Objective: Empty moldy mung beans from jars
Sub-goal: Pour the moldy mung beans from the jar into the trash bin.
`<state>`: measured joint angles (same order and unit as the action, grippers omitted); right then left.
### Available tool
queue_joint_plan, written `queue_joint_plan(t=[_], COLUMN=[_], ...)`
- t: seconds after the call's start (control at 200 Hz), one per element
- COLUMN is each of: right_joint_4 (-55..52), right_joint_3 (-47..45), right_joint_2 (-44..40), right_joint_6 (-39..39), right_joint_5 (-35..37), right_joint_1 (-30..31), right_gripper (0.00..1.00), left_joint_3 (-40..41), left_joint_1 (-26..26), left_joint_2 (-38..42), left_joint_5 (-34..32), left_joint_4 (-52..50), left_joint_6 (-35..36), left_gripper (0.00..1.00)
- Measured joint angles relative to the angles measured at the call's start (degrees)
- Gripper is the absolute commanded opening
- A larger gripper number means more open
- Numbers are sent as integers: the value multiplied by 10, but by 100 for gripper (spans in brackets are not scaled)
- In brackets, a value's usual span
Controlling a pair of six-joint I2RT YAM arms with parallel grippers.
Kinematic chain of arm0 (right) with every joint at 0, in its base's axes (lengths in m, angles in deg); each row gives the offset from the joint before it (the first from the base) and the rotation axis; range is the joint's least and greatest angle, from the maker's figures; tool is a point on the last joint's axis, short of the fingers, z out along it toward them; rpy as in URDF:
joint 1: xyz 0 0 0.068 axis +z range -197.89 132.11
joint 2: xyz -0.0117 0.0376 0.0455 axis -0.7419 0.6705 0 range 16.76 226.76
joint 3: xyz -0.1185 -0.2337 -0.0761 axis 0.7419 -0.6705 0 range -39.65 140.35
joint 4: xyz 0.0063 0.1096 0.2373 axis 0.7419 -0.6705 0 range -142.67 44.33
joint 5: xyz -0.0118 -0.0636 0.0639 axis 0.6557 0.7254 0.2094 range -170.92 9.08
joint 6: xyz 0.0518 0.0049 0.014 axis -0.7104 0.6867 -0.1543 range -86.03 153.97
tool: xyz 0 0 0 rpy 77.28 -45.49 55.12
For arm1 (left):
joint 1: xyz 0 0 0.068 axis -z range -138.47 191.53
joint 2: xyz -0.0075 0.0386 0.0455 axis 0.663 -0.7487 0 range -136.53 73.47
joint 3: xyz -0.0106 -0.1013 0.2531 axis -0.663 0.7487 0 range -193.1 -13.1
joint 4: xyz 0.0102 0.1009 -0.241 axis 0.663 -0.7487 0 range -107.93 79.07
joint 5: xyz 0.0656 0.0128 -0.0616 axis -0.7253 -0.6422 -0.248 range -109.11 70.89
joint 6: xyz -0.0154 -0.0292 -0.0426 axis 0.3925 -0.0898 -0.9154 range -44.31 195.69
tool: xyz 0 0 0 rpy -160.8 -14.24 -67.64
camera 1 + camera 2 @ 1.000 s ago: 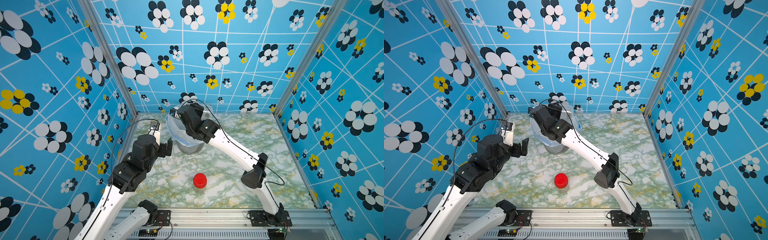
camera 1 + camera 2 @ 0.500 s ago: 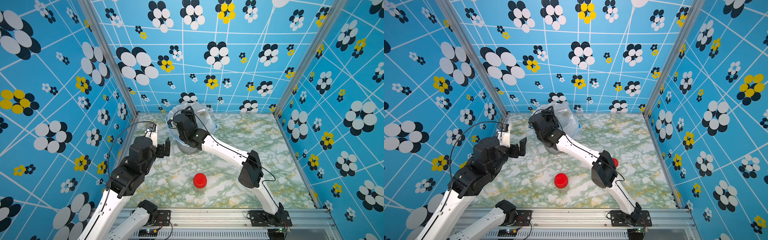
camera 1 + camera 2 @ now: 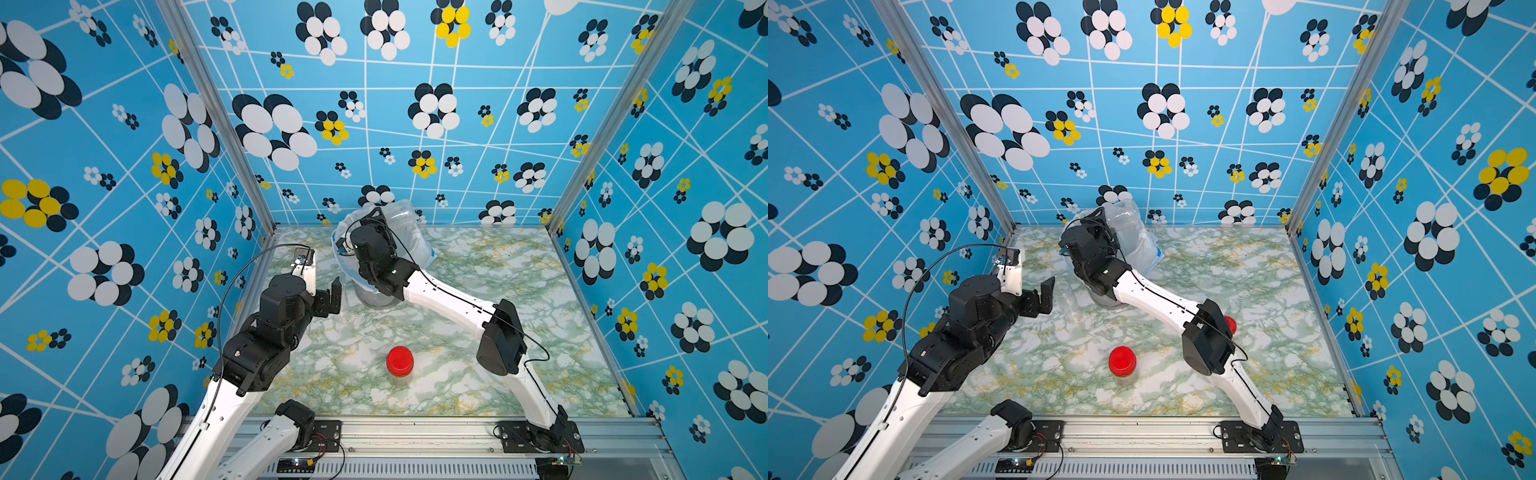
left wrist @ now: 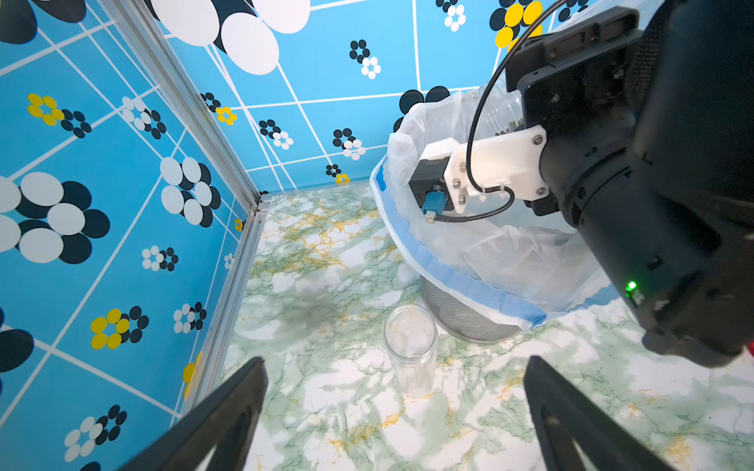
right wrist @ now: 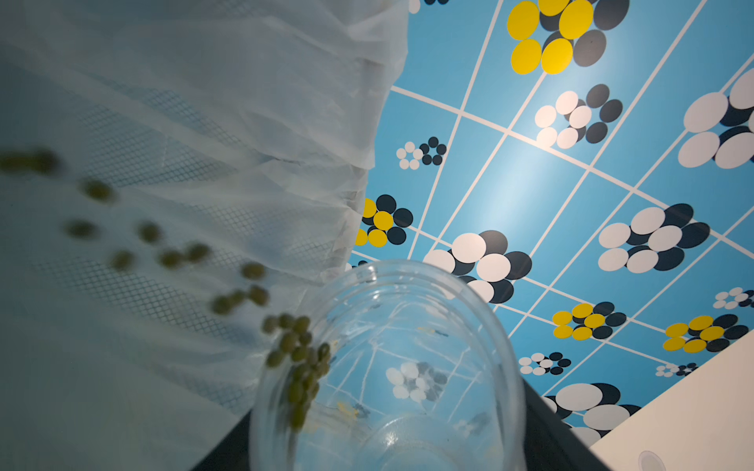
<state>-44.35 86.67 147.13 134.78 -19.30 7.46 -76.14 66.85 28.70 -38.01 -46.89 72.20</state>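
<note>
The right arm (image 3: pixel 449 301) reaches upper centre, right fingers (image 5: pixel 546 432) clamped on a tipped jar (image 5: pixel 387 367) — mung beans (image 5: pixel 302 359) spilling into the bagged bin (image 4: pixel 461 318). The left fingers (image 4: pixel 228 412) hang released near an empty jar (image 4: pixel 410 350); a red-lidded jar (image 3: pixel 399 360) stands lower centre.

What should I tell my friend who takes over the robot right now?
Left gripper: open, empty, facing the lidless jar, which stands empty beside the bin.
Right gripper: shut on the tipped jar over the bin; mung beans are spilling into its bag, few remain inside.
Done: lidless jar empty.
Left: finish this pour; the red-lidded jar at the front of the table is closed; another red lid shows half hidden behind the right arm.
</note>
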Motion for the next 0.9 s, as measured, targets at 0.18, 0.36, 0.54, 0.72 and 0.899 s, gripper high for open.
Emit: queue_joint_plan(t=[0.18, 0.36, 0.54, 0.72, 0.899], right_joint_4=[-3, 9, 9, 9, -69], right_joint_3=[0, -7, -7, -7, 55], right_joint_2=[-10, -17, -18, -24, -35], right_joint_6=[6, 21, 23, 18, -76], right_joint_5=[-3, -2, -3, -3, -8], right_joint_1=[-1, -8, -11, -10, -9], right_gripper=[52, 52, 52, 52, 52], left_joint_3=[0, 0, 0, 0, 0], left_joint_1=[-2, -2, -2, -2, -3], left_joint_2=[0, 0, 0, 0, 0], left_joint_5=[5, 9, 13, 18, 21], left_joint_4=[0, 0, 0, 0, 0], left_joint_6=[0, 0, -1, -3, -4], left_gripper=[99, 100, 100, 99, 100])
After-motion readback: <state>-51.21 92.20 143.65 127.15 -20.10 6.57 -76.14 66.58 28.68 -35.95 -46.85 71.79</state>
